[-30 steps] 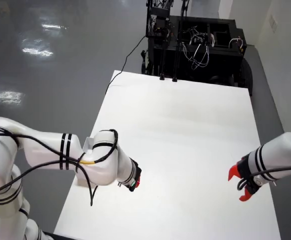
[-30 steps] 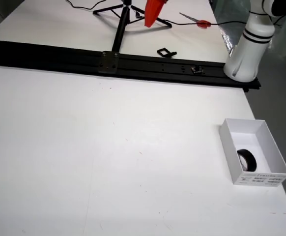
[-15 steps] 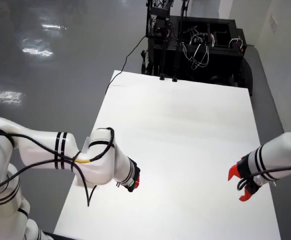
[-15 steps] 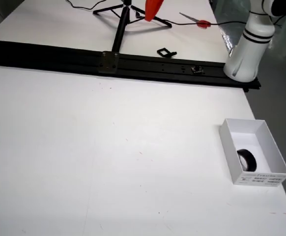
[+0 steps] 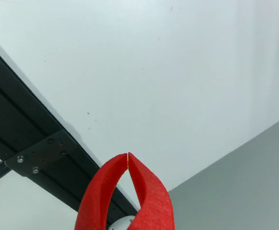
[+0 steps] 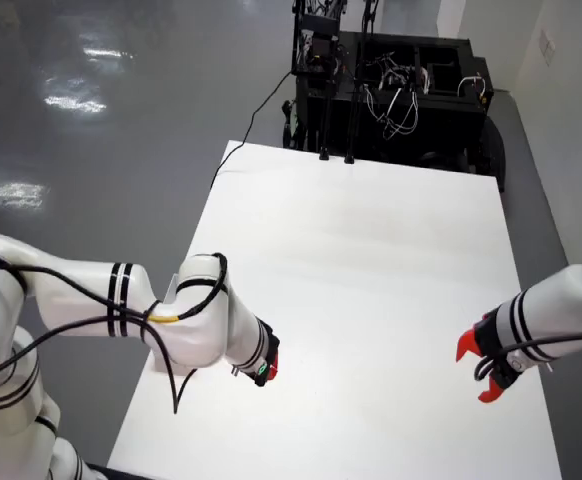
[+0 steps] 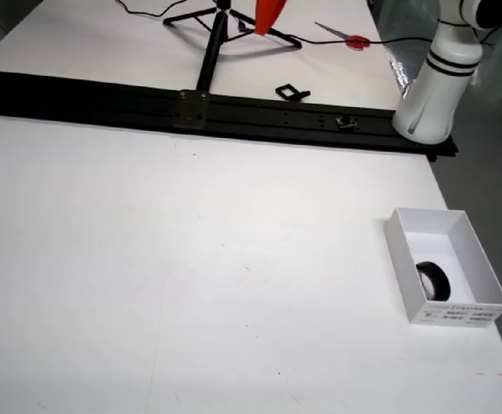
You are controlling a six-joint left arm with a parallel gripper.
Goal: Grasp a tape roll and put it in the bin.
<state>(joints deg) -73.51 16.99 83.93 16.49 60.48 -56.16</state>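
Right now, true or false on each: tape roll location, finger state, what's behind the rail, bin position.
1. The black tape roll lies inside the white bin. True.
2. The red fingers are spread wide in the view that rides on the gripper. False: their tips meet, with nothing between them.
3. The bin sits near the table's right edge in the view from the table side. True.
4. A second tape roll lies on the open table. False: none shows there.
5. Scissors lie beyond the black rail. True.
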